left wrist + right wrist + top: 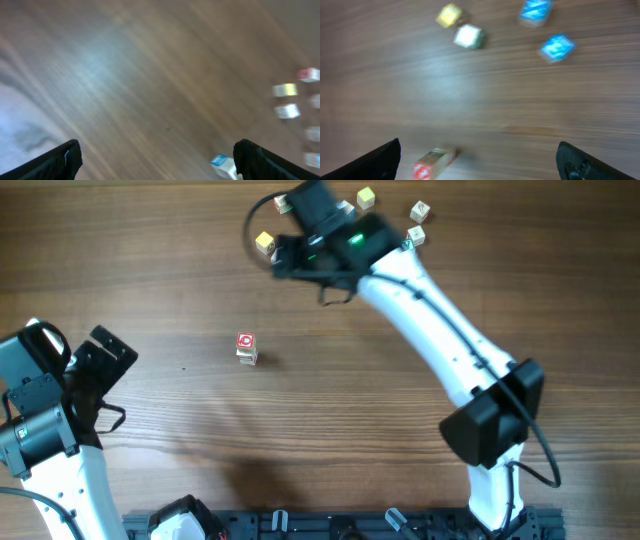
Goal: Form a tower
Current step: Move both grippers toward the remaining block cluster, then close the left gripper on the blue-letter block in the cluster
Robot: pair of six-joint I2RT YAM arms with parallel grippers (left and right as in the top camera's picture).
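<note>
Right end effector (480,167), jaws wide, clear of upright tower (246,348)

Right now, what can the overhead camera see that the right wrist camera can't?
Only overhead: the white left arm and white right arm. Only right wrist: bright blue faces on two small wooden cubes. Both: the tower, a slim stack of small wooden cubes with a red-marked top, on the brown wooden table.
</note>
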